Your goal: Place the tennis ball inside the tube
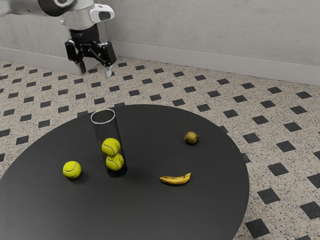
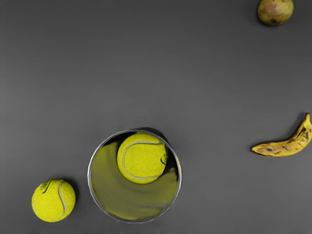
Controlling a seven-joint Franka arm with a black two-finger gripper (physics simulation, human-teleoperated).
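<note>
exterior: from side, slanting down, farther | wrist: overhead, facing down, closer | shared: tabletop (image 1: 150, 215) around tube (image 1: 106, 131)

Exterior view: edges crop your grey-and-white jointed arm (image 1: 22, 6) and the round black table (image 1: 160, 215). Wrist view: frame clips your round, brownish-green fruit (image 2: 276, 10) and curved yellow banana (image 2: 287, 147).
</note>
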